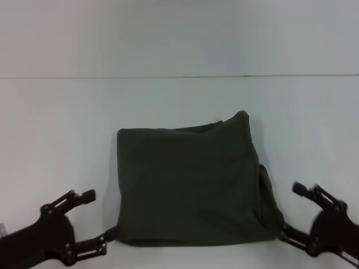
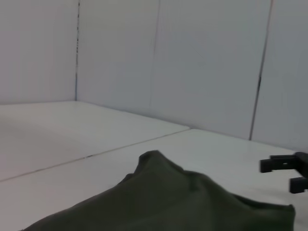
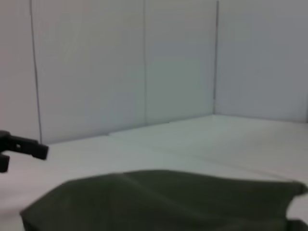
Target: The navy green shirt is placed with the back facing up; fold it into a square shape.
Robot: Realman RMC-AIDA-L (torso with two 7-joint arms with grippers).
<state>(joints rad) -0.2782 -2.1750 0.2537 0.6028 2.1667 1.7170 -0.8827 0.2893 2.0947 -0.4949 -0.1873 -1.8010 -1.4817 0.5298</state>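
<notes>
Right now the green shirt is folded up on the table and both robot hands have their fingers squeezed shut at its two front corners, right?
Almost. The navy green shirt is folded on the white table, and the left gripper and right gripper are at its two near corners. But the fingers are spread open, not squeezed shut; the head view shows this.

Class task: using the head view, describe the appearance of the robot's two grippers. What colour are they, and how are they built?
Both the left gripper and the right gripper are matte black throughout. Each has a rounded, bulky body from which two thin fingers extend, built from slim linkage bars with small pale screws or pins at the joints. No cables, markings or labels are visible on either.
</notes>
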